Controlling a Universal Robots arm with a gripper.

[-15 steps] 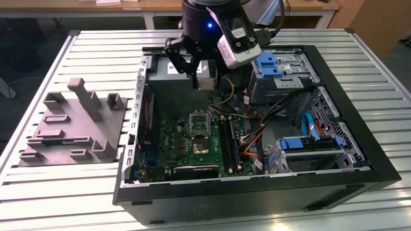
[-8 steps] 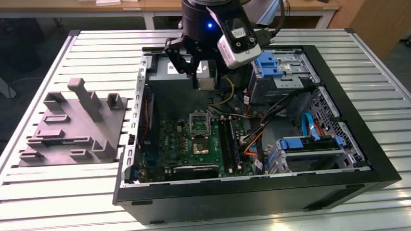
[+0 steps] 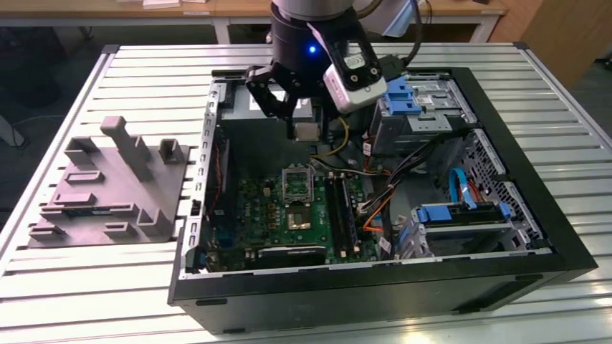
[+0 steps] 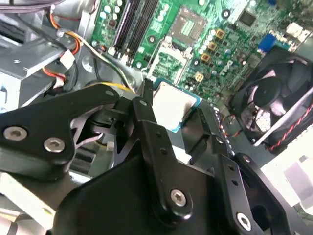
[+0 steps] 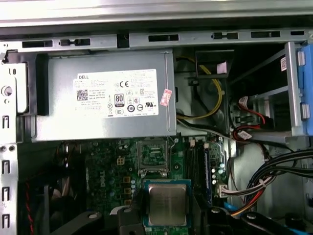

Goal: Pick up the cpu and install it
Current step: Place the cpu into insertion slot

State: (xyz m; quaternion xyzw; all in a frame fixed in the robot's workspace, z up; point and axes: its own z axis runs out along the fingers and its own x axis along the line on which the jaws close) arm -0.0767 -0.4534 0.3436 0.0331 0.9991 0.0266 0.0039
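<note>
Over the green motherboard [image 5: 105, 171], near a white-labelled grey box [image 5: 105, 95], the gripper [image 3: 305, 130] clamps the cpu [image 5: 167, 204].

The exterior view looked down on the whole computer case [image 3: 383, 297]; both wrist views closely shared the cpu [image 4: 171, 105] [image 5: 167, 204] and motherboard [image 4: 232, 51] [image 5: 105, 169].

bright even light on table [image 3: 96, 287]; computer case [image 3: 383, 297] interior shadowed; blown-out white glare beside fan [image 4: 274, 98] in second wrist view.

White printed label [image 5: 117, 95] on grey metal box [image 5: 54, 122], pink sticker [image 5: 166, 97] at its edge, wording probably unreadable.
</note>
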